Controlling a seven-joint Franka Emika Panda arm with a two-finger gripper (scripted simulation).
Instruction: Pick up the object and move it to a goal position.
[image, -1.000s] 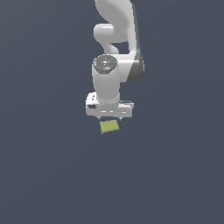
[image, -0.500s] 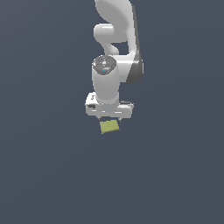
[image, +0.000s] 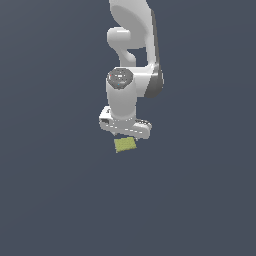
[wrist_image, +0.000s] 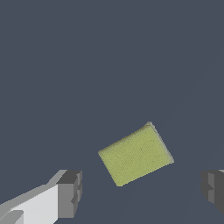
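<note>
Two dark finger pads (wrist_image: 70, 192) stand wide apart on the white gripper (wrist_image: 140, 192), gripping nothing, with the olive-lime block (wrist_image: 134, 154) lying flat on the dark grey bench (wrist_image: 87, 65) ahead of the gap between them and turned at an angle to the line of the fingers. From the exterior view the gripper (image: 125, 134) hangs just above the far edge of the block (image: 125, 145), with the white Panda arm (image: 131, 50) rising behind it toward the top of the frame. By the look of it the reach is still under way and the grasp is not yet begun: the next move appears to call for shifting the hand forward over the block, perhaps twisting the wrist to square the fingers with its sides, then lowering and closing before any lift. No bench edge or corner appears in either view, so the block's place on the surface cannot be fixed. No goal marker can be made out. One finger is cut off at the wrist view's border, and the exterior view hides the fingertips behind the gripper body.
</note>
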